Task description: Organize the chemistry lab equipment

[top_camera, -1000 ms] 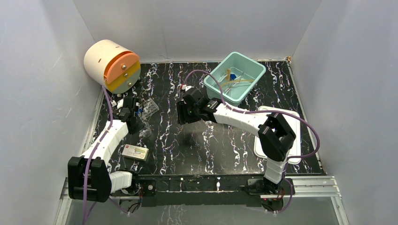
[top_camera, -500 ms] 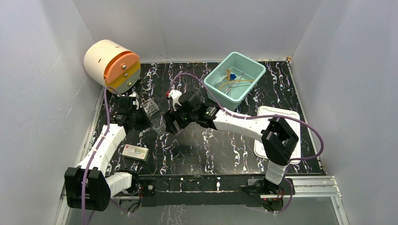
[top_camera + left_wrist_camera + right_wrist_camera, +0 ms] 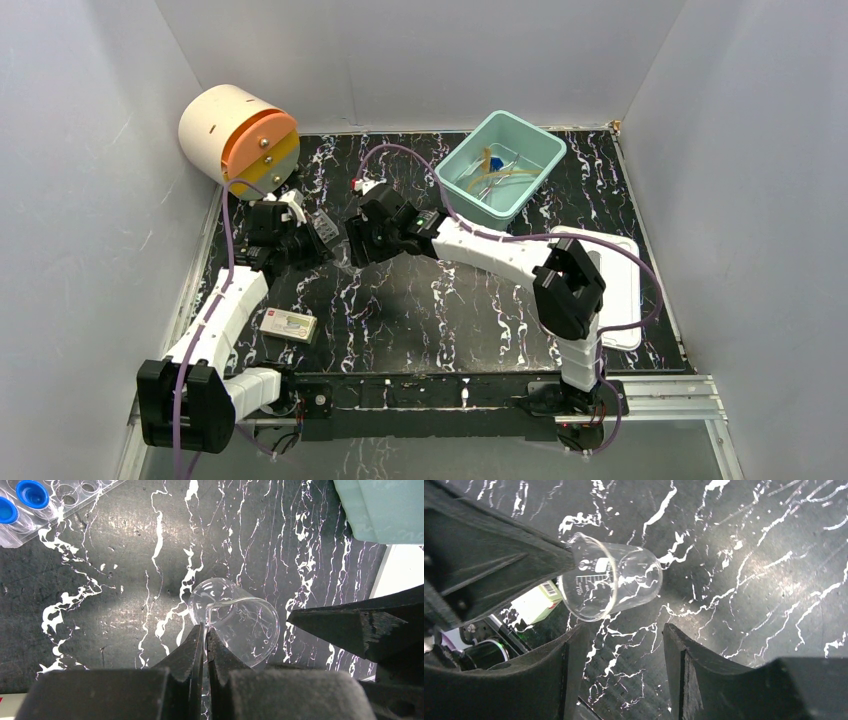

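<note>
step in hand (judged): pass the small clear glass beaker (image 3: 240, 627) from one arm to the other, probably on its way to the teal rectangular plastic tub (image 3: 540, 183).

state: the left pincer (image 3: 205, 630) is clenched on the beaker's thin rim. it holds the beaker tilted, apparently just off the black marbled tabletop (image 3: 100, 605), left of centre. the right pincer (image 3: 624, 635) is released, its fingers spread beside the beaker body and not touching it.

procedure: centre the right fingers around the beaker wall (not the lip, which the left pincer holds). close gently, then let go on the left. glass is slick, and a rim pinch may pivot.

view notes: the left wrist view shows the rim pinch and the clear plastic rack with blue-capped tubes (image 3: 45, 497). the right wrist view shows the printed graduations and the white packet (image 3: 536, 604) beyond the beaker. the top view shows the arms meeting, but the beaker is barely visible there.
</note>
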`<control>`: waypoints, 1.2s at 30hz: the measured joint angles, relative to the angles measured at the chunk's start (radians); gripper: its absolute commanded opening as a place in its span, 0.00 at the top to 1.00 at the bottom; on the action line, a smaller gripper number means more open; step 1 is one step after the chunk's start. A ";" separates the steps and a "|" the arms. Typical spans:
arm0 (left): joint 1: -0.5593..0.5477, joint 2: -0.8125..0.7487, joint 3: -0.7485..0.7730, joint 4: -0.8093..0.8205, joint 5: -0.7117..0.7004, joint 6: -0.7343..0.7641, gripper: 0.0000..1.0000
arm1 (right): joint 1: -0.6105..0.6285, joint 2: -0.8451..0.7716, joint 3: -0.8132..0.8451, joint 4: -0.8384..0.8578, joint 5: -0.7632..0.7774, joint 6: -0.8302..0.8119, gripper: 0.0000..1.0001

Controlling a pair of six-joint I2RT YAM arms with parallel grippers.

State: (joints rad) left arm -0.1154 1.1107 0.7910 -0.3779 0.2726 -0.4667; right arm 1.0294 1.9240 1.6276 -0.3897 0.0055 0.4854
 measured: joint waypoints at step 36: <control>-0.005 -0.002 -0.029 0.019 -0.014 0.021 1.00 | 0.014 0.283 0.381 -0.275 0.126 0.047 0.78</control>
State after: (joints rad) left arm -0.1200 1.1091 0.7616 -0.3588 0.2584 -0.4458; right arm 1.0431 2.2074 2.0083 -0.6651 0.1314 0.5320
